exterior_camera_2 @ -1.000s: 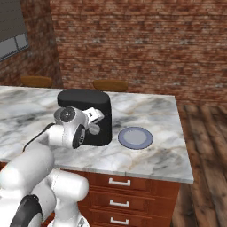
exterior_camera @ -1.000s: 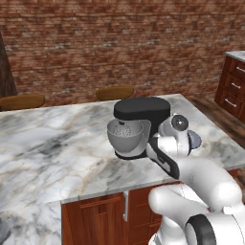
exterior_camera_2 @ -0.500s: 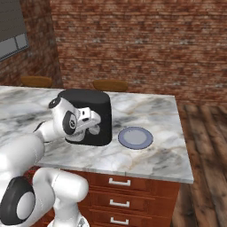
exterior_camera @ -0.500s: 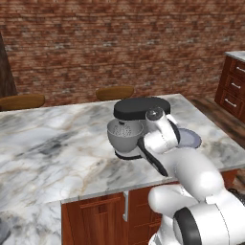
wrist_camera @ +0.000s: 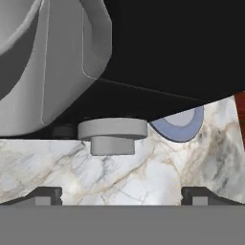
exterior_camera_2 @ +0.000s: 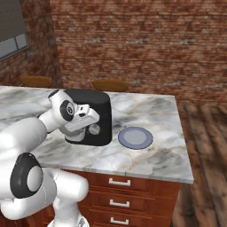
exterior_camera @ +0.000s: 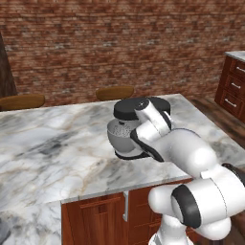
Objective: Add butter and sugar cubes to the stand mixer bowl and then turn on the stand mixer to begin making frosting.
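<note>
The stand mixer (exterior_camera_2: 99,111) is a squat black machine on the marble island, and its grey stand mixer bowl (exterior_camera: 118,136) sits under the rounded black head (exterior_camera: 136,107). My gripper (wrist_camera: 122,196) is low by the mixer's side, open, with nothing between its fingertips (wrist_camera: 45,194). The round grey knob (wrist_camera: 112,133) sits a short way ahead, centred between them. The bowl's wall (wrist_camera: 28,81) rises at the upper left of the hand view. In the right base view my hand (exterior_camera_2: 82,119) is close against the mixer, beside the knob (exterior_camera_2: 94,129). The butter and sugar cubes are out of view.
A flat grey-blue plate (exterior_camera_2: 135,137) lies bare on the marble right of the mixer, and its edge (wrist_camera: 181,128) shows behind the knob. The island's front edge (exterior_camera_2: 133,175) runs above wooden drawers. Two wooden stools (exterior_camera: 115,92) stand at the far side before a brick wall.
The arm has swung left and up at the mixer's side, so the hand now sits close by the knob. The jaws stayed open.
</note>
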Motion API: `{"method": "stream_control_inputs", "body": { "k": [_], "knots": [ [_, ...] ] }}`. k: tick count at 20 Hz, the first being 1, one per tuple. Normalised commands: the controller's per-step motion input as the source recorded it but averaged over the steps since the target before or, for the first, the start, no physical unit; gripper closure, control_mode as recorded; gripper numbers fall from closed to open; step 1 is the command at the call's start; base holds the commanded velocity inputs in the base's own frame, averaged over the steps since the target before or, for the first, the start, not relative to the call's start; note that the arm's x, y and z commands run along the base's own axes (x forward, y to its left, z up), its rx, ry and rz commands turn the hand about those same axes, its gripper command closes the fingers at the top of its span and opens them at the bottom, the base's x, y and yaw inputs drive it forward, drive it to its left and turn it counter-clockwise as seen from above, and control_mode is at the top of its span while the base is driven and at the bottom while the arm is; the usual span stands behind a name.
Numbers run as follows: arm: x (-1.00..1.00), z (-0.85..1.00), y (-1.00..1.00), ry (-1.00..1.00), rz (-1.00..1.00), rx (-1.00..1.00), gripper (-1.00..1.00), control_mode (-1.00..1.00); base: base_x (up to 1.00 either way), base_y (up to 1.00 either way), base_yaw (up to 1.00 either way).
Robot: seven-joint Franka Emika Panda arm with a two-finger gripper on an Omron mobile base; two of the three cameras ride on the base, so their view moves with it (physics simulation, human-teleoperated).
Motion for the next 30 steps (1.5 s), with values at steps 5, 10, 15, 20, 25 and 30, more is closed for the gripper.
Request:
{"method": "stream_control_inputs", "body": {
  "k": [5,10,15,20,25,30],
  "knots": [
    [-0.42,-0.25,-0.33,0.0,0.06,-0.03,-1.0,-1.0,0.0,0.0,0.0],
    [-0.12,-0.16,-0.15,0.0,0.08,0.0,-1.0,-1.0,0.0,0.0,0.0],
    [0.11,0.0,0.0,0.0,0.11,0.0,-1.0,-1.0,0.0,0.0,0.0],
    [0.28,0.0,0.0,0.0,0.1,0.0,-1.0,-1.0,0.0,0.0,0.0],
    [0.11,-0.07,0.07,0.0,0.05,0.0,-1.0,-1.0,0.0,0.0,0.0],
    [0.13,-0.22,0.13,0.0,0.02,0.0,-1.0,-1.0,0.0,0.0,0.0]
  ]
}}
